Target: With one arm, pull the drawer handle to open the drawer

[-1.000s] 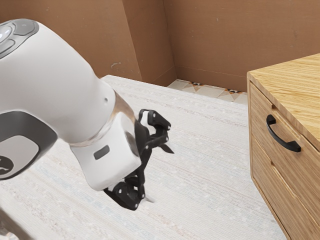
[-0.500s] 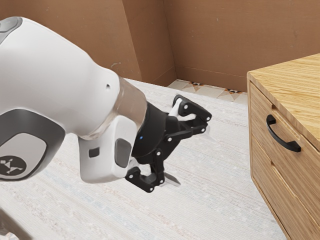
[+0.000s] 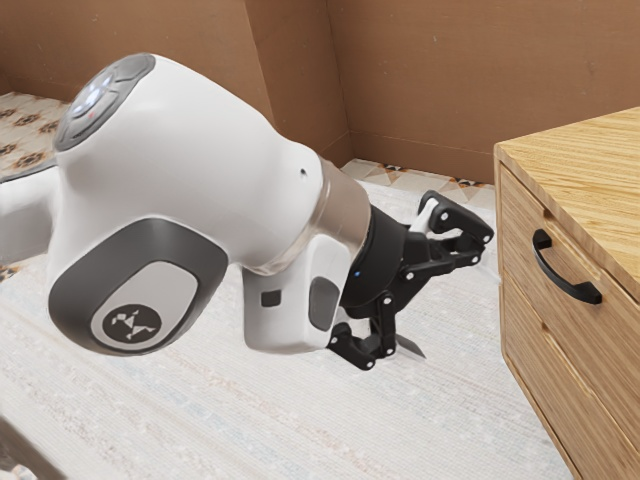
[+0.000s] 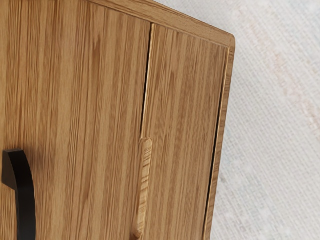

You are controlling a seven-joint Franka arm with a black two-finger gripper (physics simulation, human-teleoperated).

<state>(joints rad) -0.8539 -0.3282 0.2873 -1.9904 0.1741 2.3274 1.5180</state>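
Observation:
A light wooden cabinet [image 3: 590, 170] stands at the exterior view's right. Its top drawer [image 3: 520, 235] carries a black curved handle [image 3: 566, 268], and the drawer front lies flush with the panel below it. My black gripper [image 3: 448, 303] hangs open a short way to the left of the cabinet front, pointing toward it, with nothing between its fingers and some gap to the handle. In the wrist view the drawer front [image 4: 75, 100] faces my hand, with the black handle [image 4: 21, 195] at its edge.
Beneath the top drawer is a second wooden panel [image 4: 180, 125] with a wooden grip strip [image 4: 143, 190]. A pale carpeted floor [image 3: 250, 420] spreads under the arm. Brown walls [image 3: 450, 70] close the back. My bulky white arm [image 3: 190, 240] takes up the exterior view's left.
My arm has swung toward the exterior view's right, carrying the gripper closer to the cabinet front. The hand has turned to face the drawer. The fingers stay open.

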